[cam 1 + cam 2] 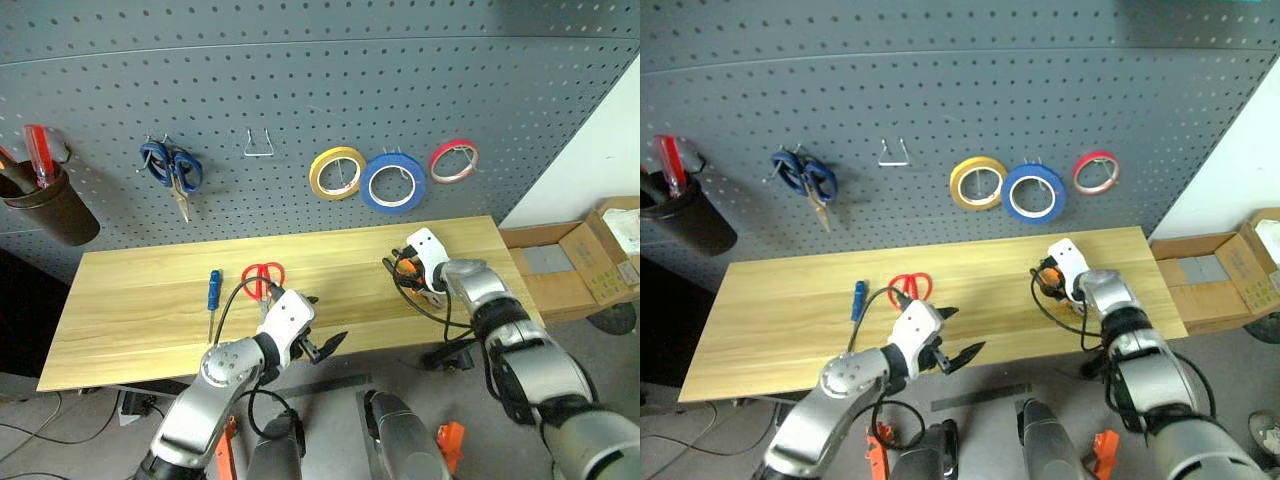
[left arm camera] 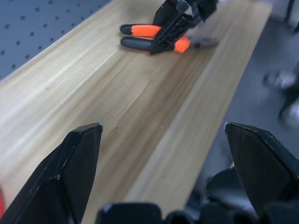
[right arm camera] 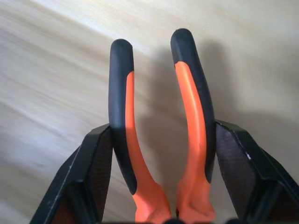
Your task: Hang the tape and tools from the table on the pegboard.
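My right gripper (image 1: 405, 272) is shut on the pliers (image 3: 187, 140), its black fingers (image 3: 96, 158) pressing both orange-and-black handles from outside. The pliers (image 2: 154, 37) hang just above the right part of the table (image 1: 150, 300), with their shadow on the wood. My left gripper (image 1: 322, 322) stands open near the table's front edge, nothing between its fingers (image 2: 79, 149). The red-handled scissors (image 1: 262, 282) and the small blue-handled screwdriver (image 1: 214, 288) lie on the table just behind it. The blue tape (image 1: 370, 185) hangs on a hook of the pegboard (image 1: 300, 70).
On the pegboard also hang a yellow roll (image 1: 322, 175), a pink-red roll (image 1: 440, 160), blue-handled scissors (image 1: 172, 167) and a bare wire hook (image 1: 258, 145). A dark cup (image 1: 45, 205) with tools sits at far left. Cardboard boxes (image 1: 590, 260) stand right of the table.
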{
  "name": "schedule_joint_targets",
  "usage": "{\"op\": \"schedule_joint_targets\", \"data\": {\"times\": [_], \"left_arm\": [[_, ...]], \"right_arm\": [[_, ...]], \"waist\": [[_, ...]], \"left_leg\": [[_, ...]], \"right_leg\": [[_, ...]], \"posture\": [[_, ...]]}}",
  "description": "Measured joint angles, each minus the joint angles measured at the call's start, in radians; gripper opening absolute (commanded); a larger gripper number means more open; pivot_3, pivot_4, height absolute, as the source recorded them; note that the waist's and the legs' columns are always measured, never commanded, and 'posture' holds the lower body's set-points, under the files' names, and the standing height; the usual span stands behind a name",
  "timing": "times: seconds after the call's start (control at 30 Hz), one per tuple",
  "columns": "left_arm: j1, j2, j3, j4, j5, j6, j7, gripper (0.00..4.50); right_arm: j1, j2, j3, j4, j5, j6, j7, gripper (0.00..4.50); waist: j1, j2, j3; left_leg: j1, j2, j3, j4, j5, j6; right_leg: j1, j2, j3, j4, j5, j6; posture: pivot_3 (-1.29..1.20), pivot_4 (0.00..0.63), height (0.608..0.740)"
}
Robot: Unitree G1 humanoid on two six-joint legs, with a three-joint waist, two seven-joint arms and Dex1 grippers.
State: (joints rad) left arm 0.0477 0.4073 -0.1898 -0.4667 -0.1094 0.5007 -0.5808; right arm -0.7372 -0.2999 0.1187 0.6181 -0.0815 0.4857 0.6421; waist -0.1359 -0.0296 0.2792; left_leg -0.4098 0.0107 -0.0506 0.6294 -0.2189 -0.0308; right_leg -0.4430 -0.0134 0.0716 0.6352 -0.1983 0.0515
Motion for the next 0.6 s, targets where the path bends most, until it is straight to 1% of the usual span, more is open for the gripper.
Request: {"op": "schedule_joint_targets", "data": {"times": [0.07,0.13,0.2,0.27,0.37,0.43,0.5,0.6], "left_arm": [[0.065,-0.008,0.035,-0.072,-0.015,0.031,0.028,4.5],[0.125,-0.038,0.071,-0.139,-0.042,0.059,0.068,4.5],[0.158,-0.083,0.092,-0.192,-0.052,0.08,0.117,4.5],[0.17,-0.111,0.114,-0.237,-0.06,0.097,0.165,4.5],[0.203,-0.14,0.158,-0.294,-0.052,0.113,0.24,4.5],[0.198,-0.161,0.197,-0.336,-0.042,0.135,0.299,4.5],[0.182,-0.159,0.23,-0.366,-0.031,0.149,0.335,4.5],[0.131,-0.134,0.326,-0.367,-0.01,0.166,0.378,4.5]], "right_arm": [[0.079,0.025,-0.015,-0.267,0.058,0.128,0.008,2.73],[0.105,0.093,-0.028,-0.474,0.117,0.246,-0.018,2.73],[0.103,0.166,-0.032,-0.619,0.163,0.31,-0.054,2.73],[0.092,0.234,-0.023,-0.718,0.201,0.349,-0.088,2.73],[0.061,0.356,-0.029,-0.756,0.229,0.376,-0.178,2.73],[0.001,0.429,-0.029,-0.741,0.253,0.355,-0.235,2.73],[-0.063,0.43,-0.03,-0.696,0.271,0.295,-0.259,2.73],[-0.204,0.436,-0.061,-0.531,0.285,0.155,-0.306,2.73]], "waist": [[-0.001,0.0,-0.002],[-0.002,0.0,-0.003],[0.001,-0.001,-0.005],[0.002,-0.003,-0.01],[0.004,-0.008,-0.025],[0.008,-0.009,-0.026],[0.023,-0.011,-0.03],[0.04,-0.013,-0.031]], "left_leg": [[-0.005,0.0,0.001,0.002,0.0,-0.001],[-0.007,0.001,0.0,0.002,0.001,-0.003],[-0.007,0.001,-0.001,0.002,0.004,-0.007],[-0.007,0.001,-0.001,0.005,0.005,-0.008],[-0.007,0.001,-0.001,0.01,0.005,-0.008],[-0.008,0.001,-0.001,0.014,0.004,-0.008],[-0.007,0.001,-0.001,0.015,0.005,-0.008],[-0.007,0.001,-0.001,0.016,0.005,-0.007]], "right_leg": [[-0.009,-0.001,0.001,0.008,0.001,-0.004],[-0.012,0.0,0.0,0.011,0.001,-0.004],[-0.012,0.001,0.0,0.01,0.0,-0.001],[-0.011,0.001,-0.001,0.01,0.001,-0.002],[-0.008,0.001,-0.001,0.01,0.001,-0.002],[-0.007,0.001,-0.001,0.009,0.002,-0.003],[-0.006,0.001,-0.002,0.009,0.002,-0.003],[-0.005,0.001,-0.003,0.009,0.003,-0.004]], "posture": [[-0.08,0.185,0.74],[-0.08,0.172,0.74],[-0.07,0.165,0.74],[-0.04,0.153,0.74],[0.0,0.151,0.74],[0.03,0.152,0.74],[0.05,0.153,0.74],[0.09,0.165,0.74]]}}
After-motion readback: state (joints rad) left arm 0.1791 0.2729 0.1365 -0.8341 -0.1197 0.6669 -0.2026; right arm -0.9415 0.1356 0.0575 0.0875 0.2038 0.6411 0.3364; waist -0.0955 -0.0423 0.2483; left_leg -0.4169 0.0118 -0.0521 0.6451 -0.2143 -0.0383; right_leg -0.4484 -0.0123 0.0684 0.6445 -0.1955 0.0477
